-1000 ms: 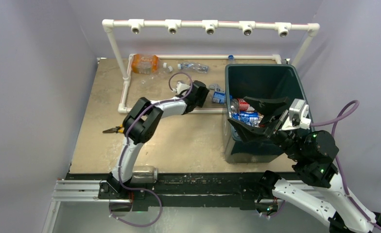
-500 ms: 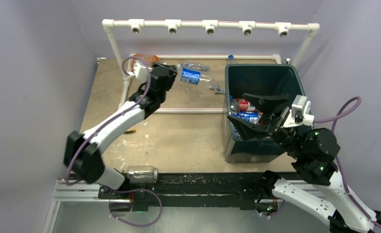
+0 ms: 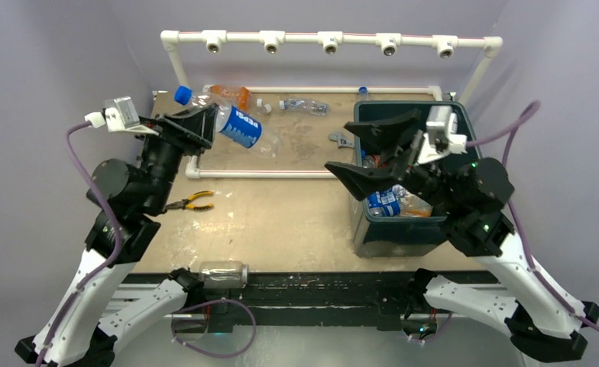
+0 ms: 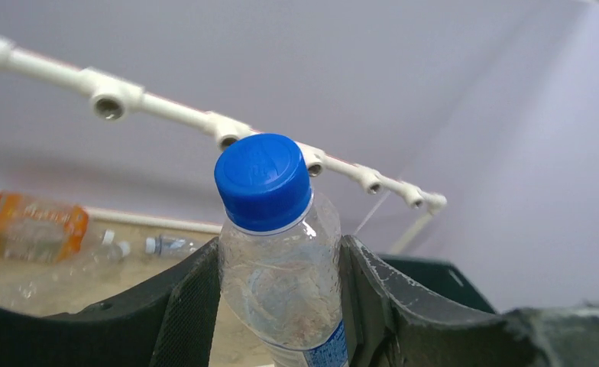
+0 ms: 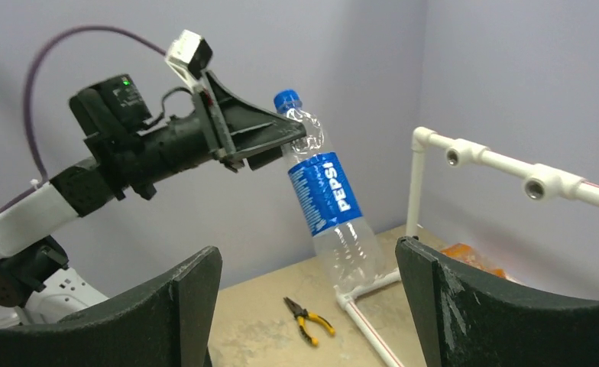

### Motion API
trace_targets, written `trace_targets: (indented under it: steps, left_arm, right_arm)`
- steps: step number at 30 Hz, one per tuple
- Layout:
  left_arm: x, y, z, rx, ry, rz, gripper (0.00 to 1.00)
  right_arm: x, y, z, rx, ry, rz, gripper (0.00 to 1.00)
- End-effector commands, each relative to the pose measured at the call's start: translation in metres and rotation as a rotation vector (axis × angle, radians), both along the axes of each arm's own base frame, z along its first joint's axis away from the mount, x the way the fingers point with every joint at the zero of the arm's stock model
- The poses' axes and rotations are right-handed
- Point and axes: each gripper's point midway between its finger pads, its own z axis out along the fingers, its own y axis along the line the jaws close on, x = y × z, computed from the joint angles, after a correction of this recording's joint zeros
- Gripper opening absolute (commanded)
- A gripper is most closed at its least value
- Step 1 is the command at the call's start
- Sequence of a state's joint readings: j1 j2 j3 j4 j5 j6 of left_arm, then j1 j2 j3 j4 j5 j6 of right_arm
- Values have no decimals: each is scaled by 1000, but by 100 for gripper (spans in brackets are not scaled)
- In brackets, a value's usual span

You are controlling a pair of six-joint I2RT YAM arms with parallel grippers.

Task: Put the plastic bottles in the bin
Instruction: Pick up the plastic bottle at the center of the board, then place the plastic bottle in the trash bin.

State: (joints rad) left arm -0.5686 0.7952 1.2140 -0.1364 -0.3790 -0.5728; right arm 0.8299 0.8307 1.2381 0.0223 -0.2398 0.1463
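Step in hand: carry to the bin. Left gripper [image 3: 202, 116] is clamped on a clear plastic bottle with blue cap and blue Pepsi label [image 3: 239, 126], taken at the neck just under the cap. The left wrist view shows both fingers [image 4: 193, 306] pressed against its shoulder. The bottle hangs in the air well left of the large dark green rectangular plastic bin [image 3: 464, 122]. It is tilted, cap away from the bin and base toward it, off the table [image 3: 281, 222].

Right gripper [image 3: 369, 151] is spread wide, holds nothing, and hovers over the bin's left rim.

The bin already holds several bottles with blue and red labels [image 3: 392, 200]. Not yet collected:
- an orange plastic bottle [image 3: 231, 93], far-left of the bin
- a crushed clear bottle [image 3: 304, 105], also far-left of the bin
- a clear bottle [image 3: 221, 273], near-left of the bin at the table edge

Judged well along, not finished.

Next move, as judged: swing the held bottle rightward to the right gripper, let that close on it, then part the left fingers. The base leads, so release should wait until the right gripper has hold of the bottle.

Room: the air between bottle and bin is open above the white PVC pipe frame [image 3: 266, 174] lying left of the bin. The right gripper's fingers sit in the approach path at the left rim. The overhead white pipe bar [image 3: 331, 40] beyond the bin limits height. Yellow-handled pliers [image 3: 193, 201] left of the bin are not part of the job.
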Motion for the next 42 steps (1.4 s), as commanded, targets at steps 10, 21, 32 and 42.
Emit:
trace_targets:
  steps: [10,21,32,42]
  left_arm:
    - [-117,-96,24,310,-444,-756,3]
    - [-137,-97,28,266,-485,-835,0]
    - [-142,-97,24,218,-495,-855,0]
    - [-146,-92,21,212,-495,-840,0]
  right_arm:
    - [0,70,-49,-135,102,268,96]
    - [-22,94,-49,-108,89,377,99]
    - [-30,124,-63,-120,129,438,98]
    - [-33,128,-62,-104,132,463,71]
